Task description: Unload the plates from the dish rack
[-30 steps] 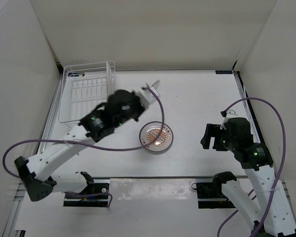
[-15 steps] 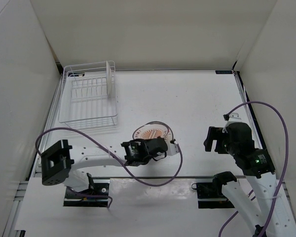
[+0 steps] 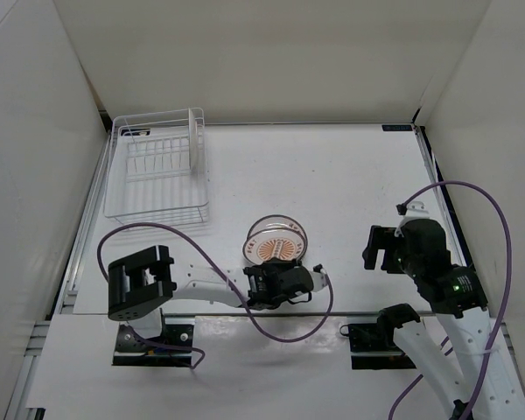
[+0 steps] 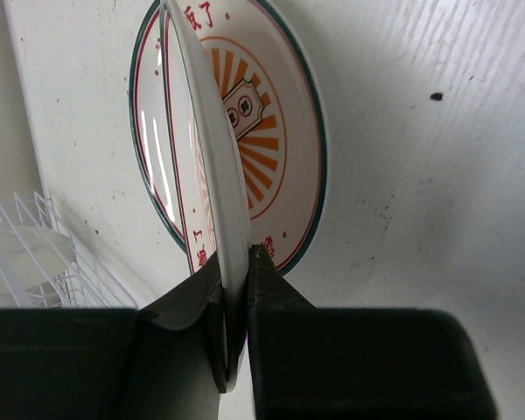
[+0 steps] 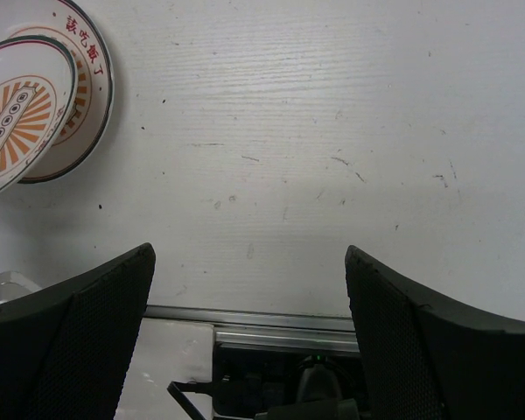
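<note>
Our left hand (image 4: 238,258) clamps a white-rimmed round plate (image 4: 201,149) over an orange-sunburst plate (image 4: 271,149) on the table (image 4: 437,175); right hand (image 5: 249,254) apart. Only overhead we see the white wire rack (image 3: 157,210), upper left, holding one upright plate (image 3: 192,136).

Three views around the flat plate

The top camera looks straight down from high up, with the flat plate (image 3: 286,227) just below centre and the dish rack (image 3: 157,171) up-left of it. The left wrist camera sits very close on the plate's near side, facing across it past an edge-on tilted plate (image 4: 212,184). The right wrist camera looks down from farther to its right. All three views share both plates.
</note>
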Controlling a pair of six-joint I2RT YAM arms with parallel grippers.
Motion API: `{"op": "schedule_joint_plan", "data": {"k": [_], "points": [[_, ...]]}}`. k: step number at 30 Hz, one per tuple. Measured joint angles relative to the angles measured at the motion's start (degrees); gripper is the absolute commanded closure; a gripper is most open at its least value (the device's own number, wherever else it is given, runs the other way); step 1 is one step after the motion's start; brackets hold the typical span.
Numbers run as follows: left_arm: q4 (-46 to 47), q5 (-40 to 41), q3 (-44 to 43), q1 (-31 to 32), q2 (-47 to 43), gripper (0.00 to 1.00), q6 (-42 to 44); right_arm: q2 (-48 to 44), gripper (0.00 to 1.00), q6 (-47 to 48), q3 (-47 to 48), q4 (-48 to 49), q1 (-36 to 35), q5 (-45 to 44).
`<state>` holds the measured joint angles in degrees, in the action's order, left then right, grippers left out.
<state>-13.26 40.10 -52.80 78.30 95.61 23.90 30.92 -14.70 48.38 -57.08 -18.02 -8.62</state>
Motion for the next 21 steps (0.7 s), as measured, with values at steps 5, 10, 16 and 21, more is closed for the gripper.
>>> {"op": "schedule_joint_plan", "data": {"k": [5,10,16,21], "points": [[3.89,2.14,0.09,0.57,2.75,0.81,-0.11,-0.11,0.1,0.0,-0.59,0.02,-0.07,-0.07],[5.99,4.42,-1.64,0.59,7.65,0.36,1.44,-0.11,0.1,0.0,-0.59,0.02,-0.07,-0.07],[2.93,6.08,-5.66,0.04,9.42,0.01,0.63,-0.15,0.1,0.0,-0.59,0.04,-0.07,-0.07],[-5.07,1.22,-10.95,-1.68,8.11,0.01,-3.67,-0.2,0.1,0.0,-0.61,0.04,-0.13,-0.04]]}}
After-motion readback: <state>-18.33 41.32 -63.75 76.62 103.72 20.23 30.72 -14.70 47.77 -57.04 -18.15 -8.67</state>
